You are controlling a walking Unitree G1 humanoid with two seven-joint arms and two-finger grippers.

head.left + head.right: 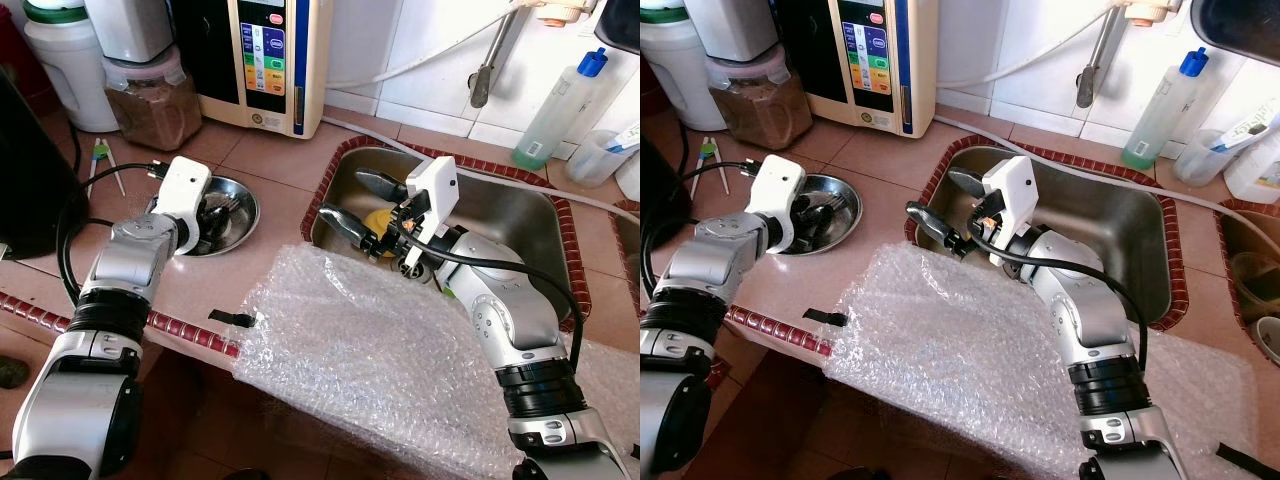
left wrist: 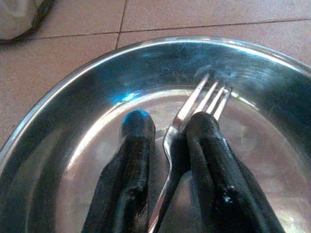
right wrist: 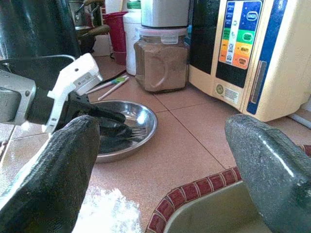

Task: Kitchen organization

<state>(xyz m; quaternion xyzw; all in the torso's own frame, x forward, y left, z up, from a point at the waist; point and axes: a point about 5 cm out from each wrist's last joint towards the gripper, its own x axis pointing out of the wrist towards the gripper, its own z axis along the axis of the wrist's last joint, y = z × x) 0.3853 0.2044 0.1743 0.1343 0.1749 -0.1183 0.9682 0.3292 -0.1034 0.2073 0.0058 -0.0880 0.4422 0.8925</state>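
Note:
A round steel plate (image 1: 243,218) sits on the tiled counter to the left of the sink (image 1: 520,215). My left gripper (image 1: 212,212) reaches down into the plate. In the left wrist view its two black fingers (image 2: 137,145) are open on either side of the neck of a steel fork (image 2: 206,94), whose tines rest on the plate's bottom (image 2: 252,145). My right gripper (image 1: 342,195) hovers open over the sink's left rim with nothing between its fingers. Just behind it, a yellow object (image 1: 378,218) lies in the sink.
A sheet of bubble wrap (image 1: 380,350) covers the counter's front edge. At the back stand a water purifier (image 1: 265,60), a jar of brown powder (image 1: 155,100) and a green bottle (image 1: 560,110). Chopsticks (image 1: 105,160) lie left of the plate. A tap (image 1: 490,60) hangs over the sink.

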